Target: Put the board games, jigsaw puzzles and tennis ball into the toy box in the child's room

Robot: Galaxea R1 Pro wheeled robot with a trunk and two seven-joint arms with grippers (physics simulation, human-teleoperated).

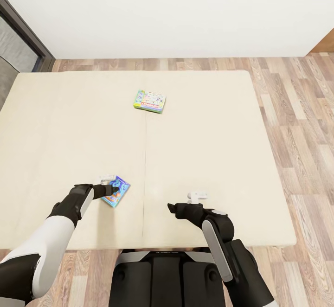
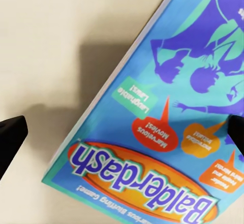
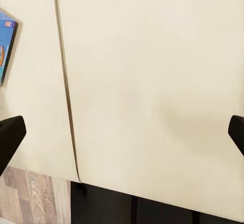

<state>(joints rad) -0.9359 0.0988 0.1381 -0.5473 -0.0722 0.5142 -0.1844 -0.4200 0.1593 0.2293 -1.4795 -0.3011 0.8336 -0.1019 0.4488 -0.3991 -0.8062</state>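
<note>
Hovering low over the bed (image 1: 208, 126), the left gripper (image 1: 112, 189) sits right at the small blue board game (image 1: 116, 191), lower left of centre in the head view. The left wrist view is close in on that box (image 2: 168, 132): "Balderdash" across the cover, one dark fingertip (image 2: 10, 135) out over bare mattress on one side, the other at the far side over the box. So those jaws are spread wide with nothing between them clamped. The box lies flat at an angle, well in from the mattress's near edge.

The right gripper (image 1: 172, 207) hangs at lower centre, over plain beige, its fingertips (image 3: 9, 135) far apart at the edges of its wrist view, holding nothing. The mattress seam (image 3: 66, 97) runs past it, and the near edge is close below.

Up the middle, the green-edged board game (image 1: 150, 101) lies alone, open mattress all round it.

Wood floor (image 1: 301, 126) borders the bed on the right and along the top, under a white wall (image 1: 176, 10). A dark frame (image 1: 25, 33) stands at the upper left.
</note>
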